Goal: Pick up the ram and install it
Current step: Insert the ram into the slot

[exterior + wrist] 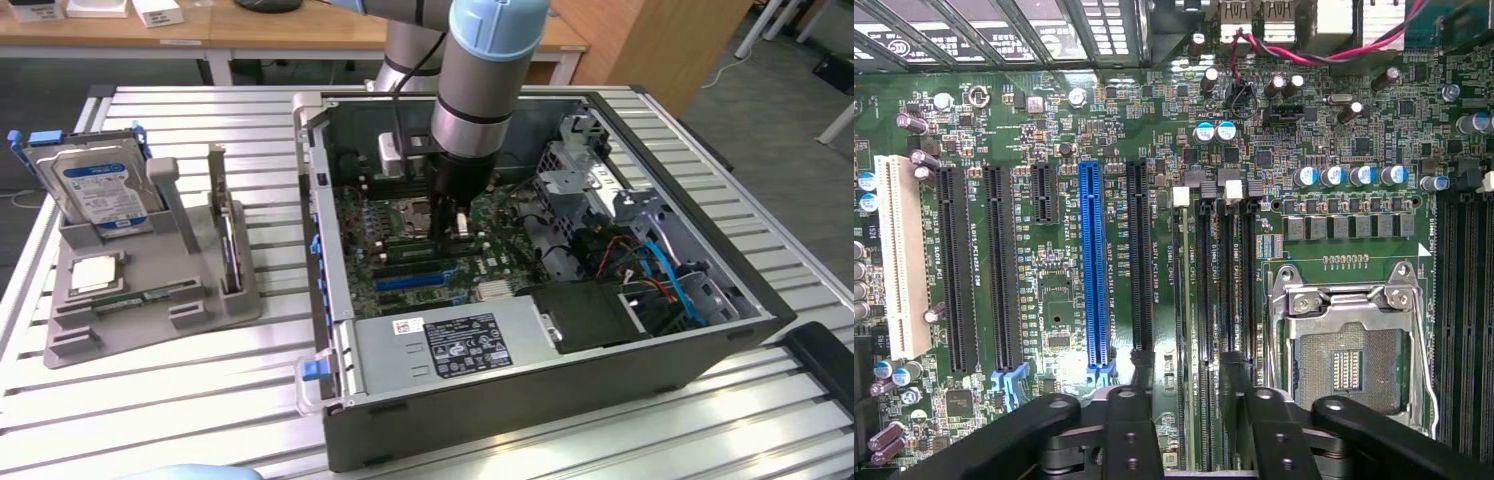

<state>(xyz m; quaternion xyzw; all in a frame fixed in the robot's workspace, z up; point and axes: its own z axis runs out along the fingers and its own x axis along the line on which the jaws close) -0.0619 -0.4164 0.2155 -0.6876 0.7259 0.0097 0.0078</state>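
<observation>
My gripper (458, 228) reaches down inside the open computer case (334, 300), over the memory slots beside the CPU socket (1349, 350). In the wrist view its two dark fingers (1137, 400) stand apart, one on each side of a slot. The ram (1194, 330), a thin green stick seen edge-on, stands in that slot between them. A gap shows on both sides of it, so the gripper (1187, 400) is open and holds nothing.
A grey holder (200, 310) on the exterior view's left carries a blue-labelled hard drive (100, 190) and a square silver chip (94, 272). Inside the case are a power supply (454, 345), a drive cage with cables (641, 260), a blue slot (1091, 270) and a white slot (899, 260).
</observation>
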